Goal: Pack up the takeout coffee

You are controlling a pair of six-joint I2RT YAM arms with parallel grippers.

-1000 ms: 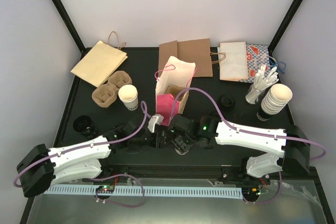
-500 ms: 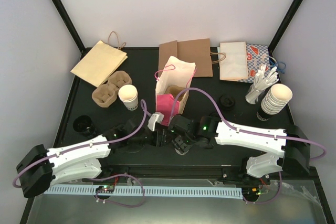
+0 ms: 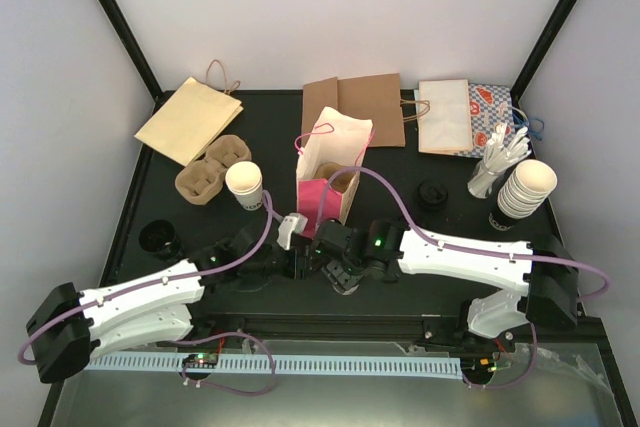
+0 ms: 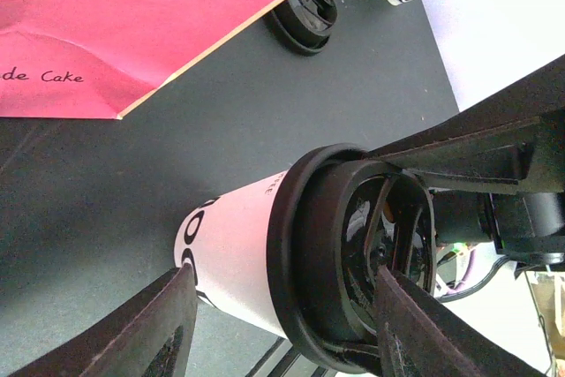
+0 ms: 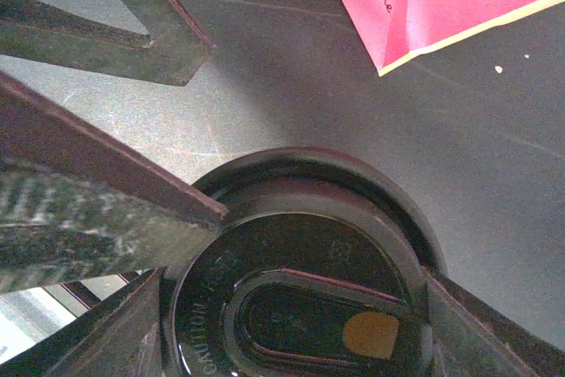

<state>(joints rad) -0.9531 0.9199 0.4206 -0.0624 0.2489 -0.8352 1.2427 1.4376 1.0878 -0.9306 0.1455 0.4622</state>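
Note:
The takeout coffee (image 4: pixel 234 253) is a white paper cup with dark print low on its side and a black lid (image 5: pixel 300 289) on top. In the top view it sits mostly hidden under both grippers, just in front of the upright pink-sided paper bag (image 3: pixel 325 172). My right gripper (image 5: pixel 294 280) comes from above with a finger against each side of the lid's rim. My left gripper (image 4: pixel 285 275) is turned on its side and open. Its upper finger (image 5: pixel 106 192) rests on the lid's top, and its lower finger (image 4: pixel 132 333) stands beside the cup's upper side with a gap showing.
An open white cup (image 3: pixel 243 182) and a cardboard cup carrier (image 3: pixel 212 167) stand at the left. Flat paper bags (image 3: pixel 365 105) lie along the back. A tall cup stack (image 3: pixel 525 187), a holder of white cutlery (image 3: pixel 495 172) and loose black lids (image 3: pixel 432 194) are at the right.
Both arms have shifted slightly left together, the grippers staying on the lidded cup. The left jaws have narrowed a little. The right grip looks unchanged.

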